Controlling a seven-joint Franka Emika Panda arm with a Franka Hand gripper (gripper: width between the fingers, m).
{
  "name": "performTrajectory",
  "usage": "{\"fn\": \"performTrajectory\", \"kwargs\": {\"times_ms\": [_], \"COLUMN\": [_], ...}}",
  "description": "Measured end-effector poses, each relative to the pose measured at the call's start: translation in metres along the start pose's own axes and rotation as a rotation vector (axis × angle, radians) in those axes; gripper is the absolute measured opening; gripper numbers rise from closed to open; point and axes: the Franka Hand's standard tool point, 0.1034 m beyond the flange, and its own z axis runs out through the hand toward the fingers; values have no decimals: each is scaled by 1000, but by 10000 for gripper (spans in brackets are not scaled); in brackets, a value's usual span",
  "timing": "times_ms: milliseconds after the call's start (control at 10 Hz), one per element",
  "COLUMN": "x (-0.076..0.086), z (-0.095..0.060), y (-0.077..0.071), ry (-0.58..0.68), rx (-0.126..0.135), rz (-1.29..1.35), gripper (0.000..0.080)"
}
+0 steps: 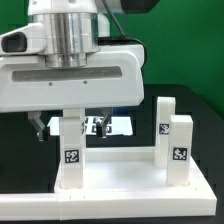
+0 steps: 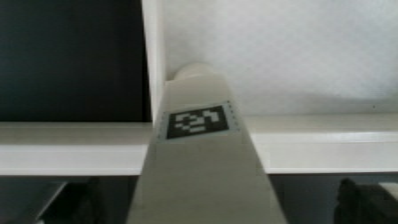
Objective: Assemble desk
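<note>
Exterior view shows the desk panel lying on the black tabletop, with four tagged legs standing upright on it: two on the exterior view's left, one behind the other, and two on the exterior view's right. The hand hangs directly over the near left leg, its fingers spread apart on either side. Wrist view looks down that leg to the panel rim.

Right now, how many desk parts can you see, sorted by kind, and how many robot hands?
Desk panel: 1
Desk legs standing on the panel: 4
Robot hand: 1
Total: 6
A fourth leg shows partly behind the near left leg in the exterior view.
</note>
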Motion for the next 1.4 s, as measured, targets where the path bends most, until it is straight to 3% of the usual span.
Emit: {"fn": "performTrajectory", "kwargs": {"times_ms": [100, 300, 700, 900, 1300, 1400], "x": [0, 0, -1, -4, -7, -7], "z": [0, 0, 0, -1, -1, -1], "y": [0, 3, 6, 11, 14, 14], "ry": [0, 0, -2, -16, -29, -30], "rx": [0, -3, -6, -23, -30, -29], "rz": [16, 23, 227, 365, 419, 414], "gripper": [625, 312, 287, 295, 305, 362]}}
